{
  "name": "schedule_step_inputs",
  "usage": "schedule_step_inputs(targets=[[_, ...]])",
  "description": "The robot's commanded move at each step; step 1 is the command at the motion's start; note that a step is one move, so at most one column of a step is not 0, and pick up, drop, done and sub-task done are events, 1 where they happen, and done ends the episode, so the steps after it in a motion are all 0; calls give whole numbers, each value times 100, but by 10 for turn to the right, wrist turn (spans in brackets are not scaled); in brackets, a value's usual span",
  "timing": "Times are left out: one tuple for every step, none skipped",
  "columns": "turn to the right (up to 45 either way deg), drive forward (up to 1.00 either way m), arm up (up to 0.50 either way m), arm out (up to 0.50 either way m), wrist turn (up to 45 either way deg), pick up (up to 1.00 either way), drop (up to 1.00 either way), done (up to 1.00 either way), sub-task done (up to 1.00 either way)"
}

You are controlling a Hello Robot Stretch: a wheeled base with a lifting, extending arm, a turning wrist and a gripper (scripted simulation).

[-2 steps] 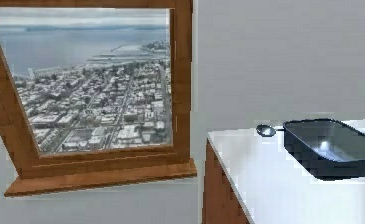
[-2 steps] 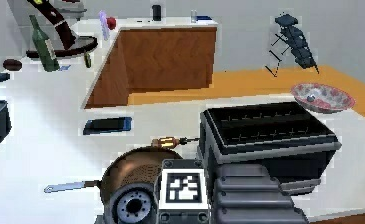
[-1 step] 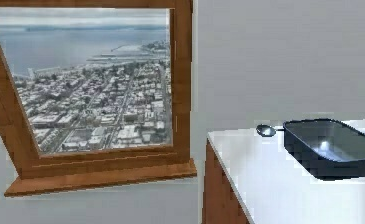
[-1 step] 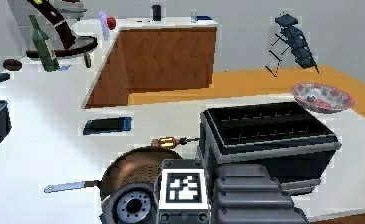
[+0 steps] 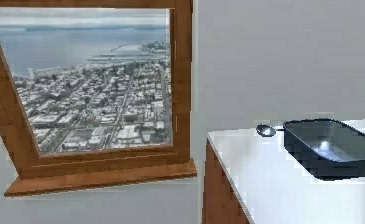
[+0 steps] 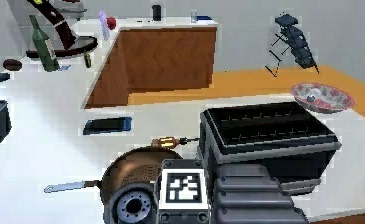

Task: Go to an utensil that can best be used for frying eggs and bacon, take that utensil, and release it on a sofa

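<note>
The gripper (image 6: 132,203) is at the pan (image 6: 142,170), presumably to take it; what its fingers hold I cannot tell.

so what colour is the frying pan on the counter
The frying pan is coppery brown with a grey handle; best seen in the arm side view.

Item: frying pan (image 6: 130,172), one. Round and shallow, with a copper-brown body and a darker inside. It has a long, thin grey handle pointing toward the arm side view's left. Pose: upright, flat on its base. Location: on the white countertop (image 6: 50,150), low in the arm side view, left of middle. Much of the near and right part is hidden behind the gripper; the rest is in plain sight.
</note>
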Motion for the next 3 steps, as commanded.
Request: schedule_step_inputs(targets=[[0, 0, 0, 0, 450, 0, 0, 0, 0], [0, 0, 0, 0, 240, 0, 0, 0, 0], [0, 0, -12, 0, 0, 0, 0, 0, 0]])
